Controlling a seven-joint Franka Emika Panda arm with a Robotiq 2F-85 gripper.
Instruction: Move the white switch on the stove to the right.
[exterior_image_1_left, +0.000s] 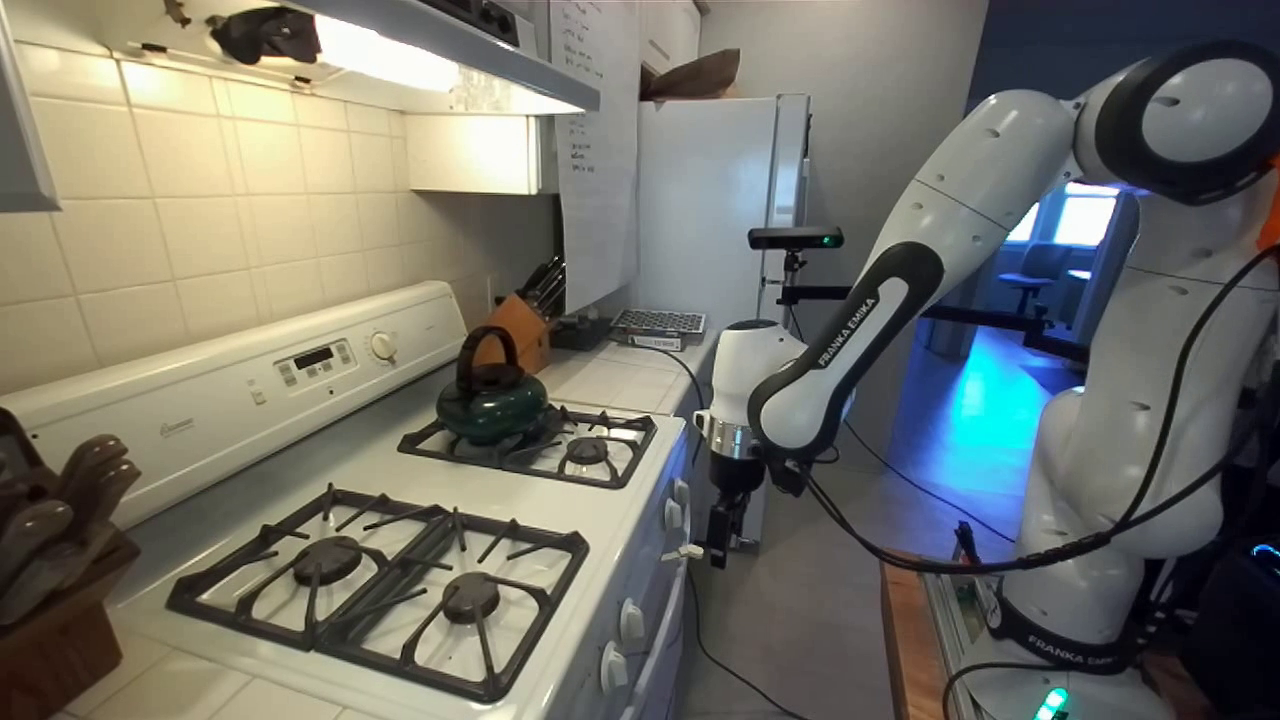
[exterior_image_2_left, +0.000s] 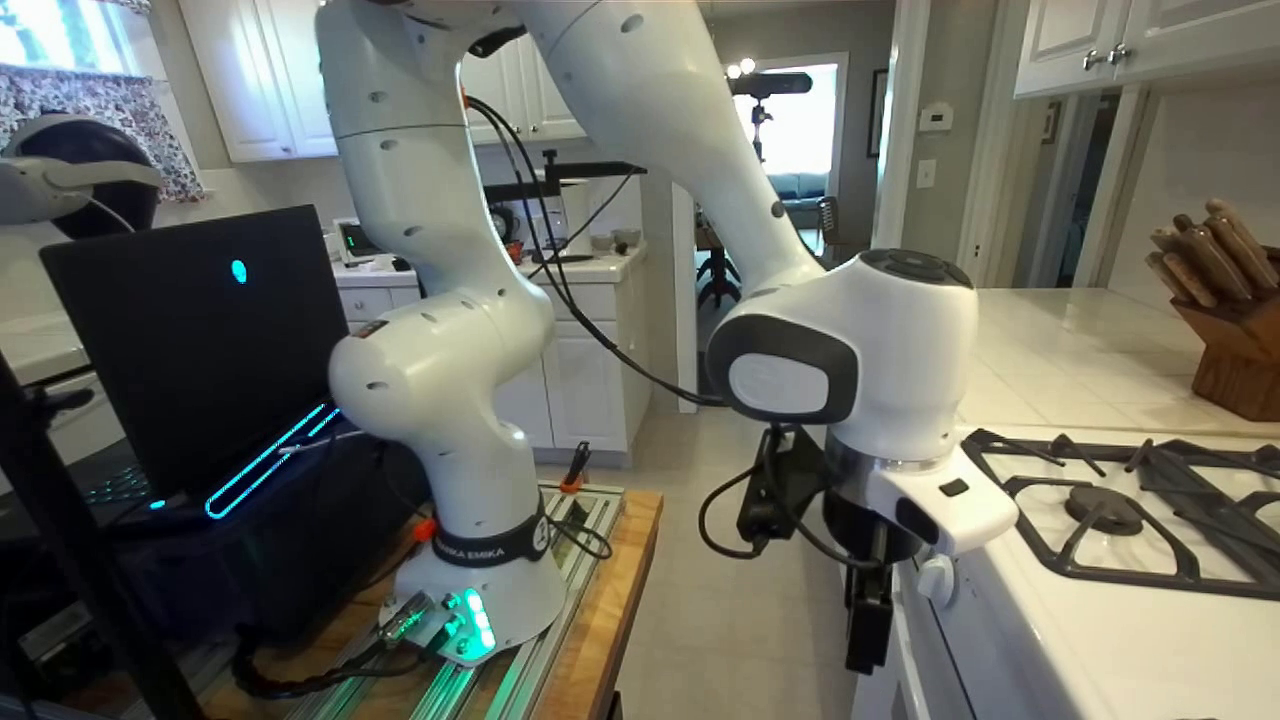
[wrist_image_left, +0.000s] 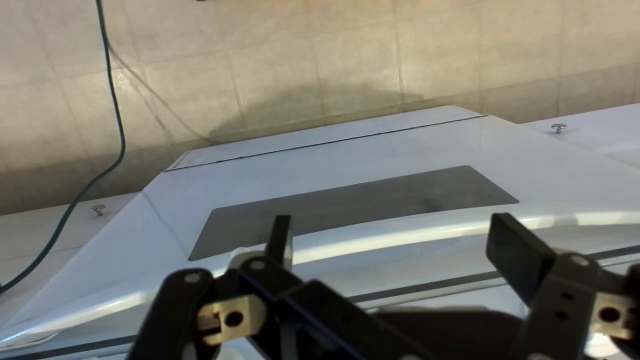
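The white switch (exterior_image_1_left: 684, 552) is located on the front face of the stove (exterior_image_1_left: 440, 487), between two pairs of white knobs (exterior_image_1_left: 631, 620). It is a lever that projects outward from the stove front; its long axis lies about level, with its free end toward the claw (wrist_image_left: 392, 237). The claw is positioned at the stove front with its fingers (wrist_image_left: 520, 255) directed downward, just beside the switch; contact between them cannot be determined. The claw is released: the two fingers stand wide apart. In the wrist view, a rounded white part (wrist_image_left: 241, 256) shows just outside one finger; whether this is the switch cannot be determined. In an exterior view, the arm (exterior_image_2_left: 685, 140) stands before the stove front and hides the switch. The oven handle (wrist_image_left: 370, 244) runs across the stove front below the switch. A dark cord (wrist_image_left: 116, 100) passes one end of the stove. On top of the stove are black grates (exterior_image_1_left: 382, 580); a green kettle (exterior_image_1_left: 490, 408) stands upright on the rear of the grate nearer that end. The back panel (exterior_image_1_left: 225, 385) of the stove carries a dial (exterior_image_1_left: 382, 346) and a small display (exterior_image_1_left: 313, 357). A knife block (exterior_image_1_left: 525, 335) and a white fridge (exterior_image_1_left: 710, 190) are located past the same end of the stove.
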